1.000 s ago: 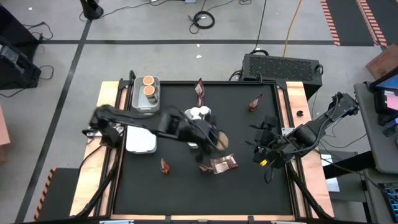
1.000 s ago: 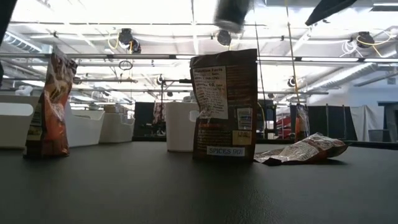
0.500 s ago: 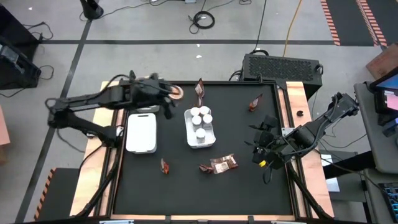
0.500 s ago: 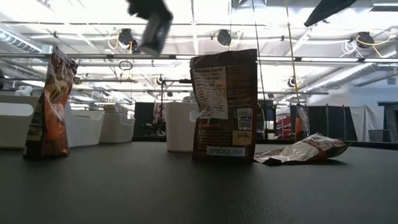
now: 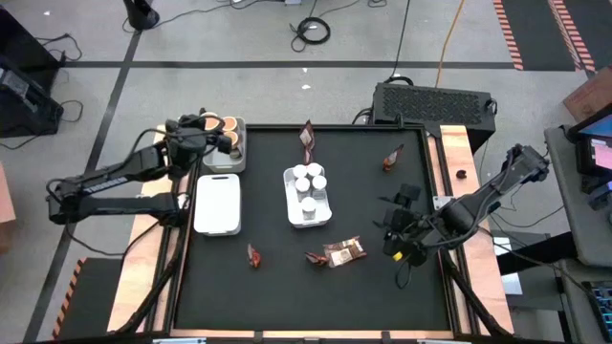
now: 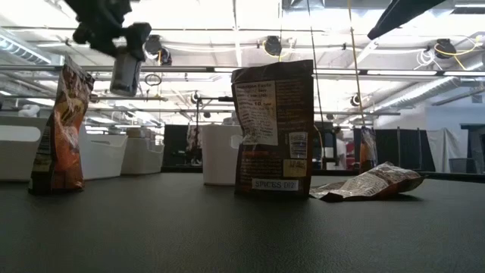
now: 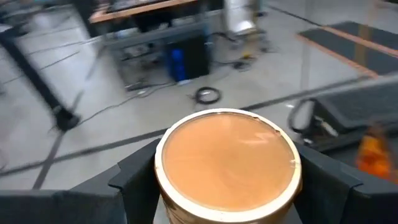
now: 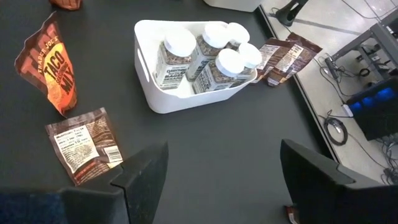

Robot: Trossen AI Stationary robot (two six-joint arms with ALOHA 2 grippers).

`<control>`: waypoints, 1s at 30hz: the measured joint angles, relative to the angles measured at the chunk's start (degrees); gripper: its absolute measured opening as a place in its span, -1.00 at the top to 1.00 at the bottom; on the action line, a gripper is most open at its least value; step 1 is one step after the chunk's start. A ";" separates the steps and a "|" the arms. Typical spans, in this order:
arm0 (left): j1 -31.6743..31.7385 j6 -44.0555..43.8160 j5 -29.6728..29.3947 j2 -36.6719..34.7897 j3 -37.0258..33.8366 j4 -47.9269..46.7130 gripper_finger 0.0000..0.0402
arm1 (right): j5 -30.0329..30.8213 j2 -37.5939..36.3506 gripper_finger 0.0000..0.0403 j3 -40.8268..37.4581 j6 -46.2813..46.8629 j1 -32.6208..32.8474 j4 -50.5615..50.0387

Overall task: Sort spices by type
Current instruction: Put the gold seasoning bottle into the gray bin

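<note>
My left gripper [image 5: 212,143] is at the table's far left, shut on a round orange-topped tub [image 7: 227,158] held high above the table [image 6: 125,72], beside the far-left white tray [image 5: 222,160]. That tray holds an orange-topped tub [image 5: 229,124]. White-capped jars [image 8: 208,53] stand in the middle tray [image 5: 308,218]. Reddish-brown packets are scattered: one stands at the far edge [image 5: 307,139], one at the far right [image 5: 392,158], others lie near the front [image 5: 342,251]. My right gripper [image 5: 397,239] hangs open over the table's right side, with nothing between its fingers. My left gripper pinches the tub's side wall [image 7: 163,186] between its two fingers, just below the lid, one finger [image 7: 134,183] on each side. The tub is lifted clear of the table and the tray, its orange lid facing the wrist camera.
A white tray [image 5: 217,204] with nothing in it lies near the left edge. A small packet [image 5: 253,255] stands in front of it. In the right wrist view a taco mix packet [image 8: 53,65] stands and a brown one [image 8: 81,143] lies flat. Wooden rails border the black mat.
My left gripper has swung from the table's middle toward the far left corner, carrying the tub lifted clear, and has rolled on the way. It now hangs by the far-left tray. The jars' tray, hidden under the arm before, shows again.
</note>
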 joint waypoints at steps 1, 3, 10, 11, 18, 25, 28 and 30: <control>0.49 -0.46 -1.26 0.06 -1.60 1.16 -0.41 | 0.02 0.18 -0.32 0.00 -0.01 0.00 0.17; 1.64 -0.88 -2.76 0.29 -4.41 3.87 -0.41 | 0.00 0.49 -0.32 0.00 -0.04 0.00 0.66; 7.20 -7.87 -9.02 0.70 -11.63 6.90 -0.41 | -0.24 0.84 -0.32 -0.07 0.77 0.00 1.07; 7.86 -7.89 -8.93 0.76 -12.47 8.12 -0.41 | -0.26 0.84 -0.32 -0.07 0.71 0.00 1.10; 12.51 -6.22 -5.81 2.14 -16.96 19.23 -0.41 | -0.06 0.84 -0.32 -0.07 0.31 0.00 1.14; 17.04 -5.47 -2.61 6.29 -18.53 25.90 -0.41 | -0.02 0.84 -0.32 -0.07 1.12 0.00 1.23; 18.33 -5.28 0.78 8.84 -18.68 29.27 -0.41 | -0.02 0.84 -0.32 -0.07 1.14 -0.02 1.23; 18.84 -4.70 2.28 10.68 -18.59 31.93 -0.41 | -0.04 0.84 -0.32 -0.07 1.14 0.00 1.23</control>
